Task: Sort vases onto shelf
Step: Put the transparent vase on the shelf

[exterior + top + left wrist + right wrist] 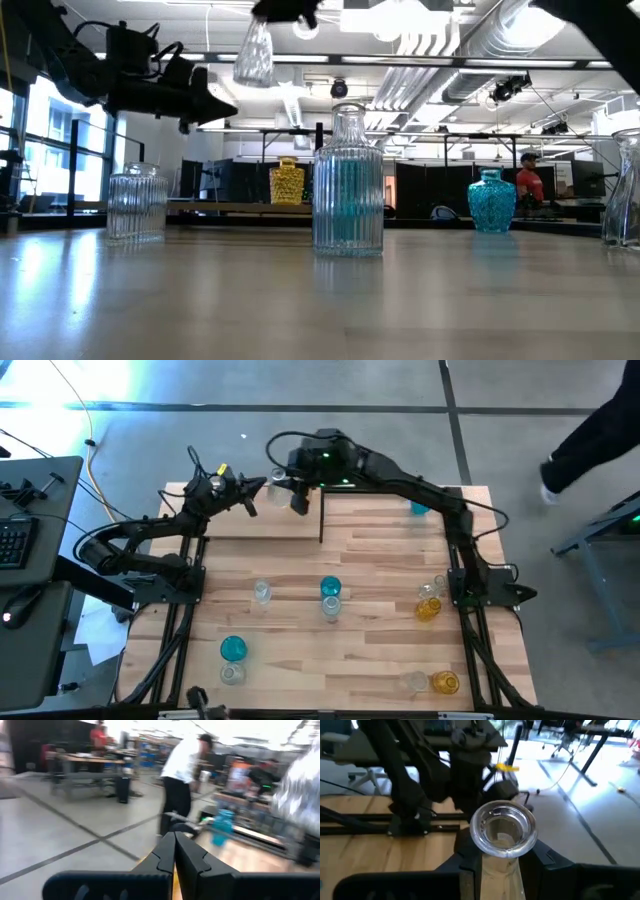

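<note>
Vases point(330, 598) dot the wooden table point(380, 660); above the shelf point(262, 525), right gripper point(502, 865) pinches a clear vase point(503, 828), left gripper point(174, 851) pressed together; a person point(590, 435) passes beyond the table's edge.

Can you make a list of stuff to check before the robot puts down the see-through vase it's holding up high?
1. Right claw holds the clear vase: ok, its fingers are shut on the vase.
2. Vase is up off the table: ok, the low view shows it hanging high near the top edge.
3. Vase is over the shelf: ok, the high view puts it above the plank's far edge, near the black post.
4. Left claw is out of the way: not ok, it sits shut and empty close beside the right claw.
5. Landing spot on the plank is free: cannot tell, the arms hide part of it.
</note>
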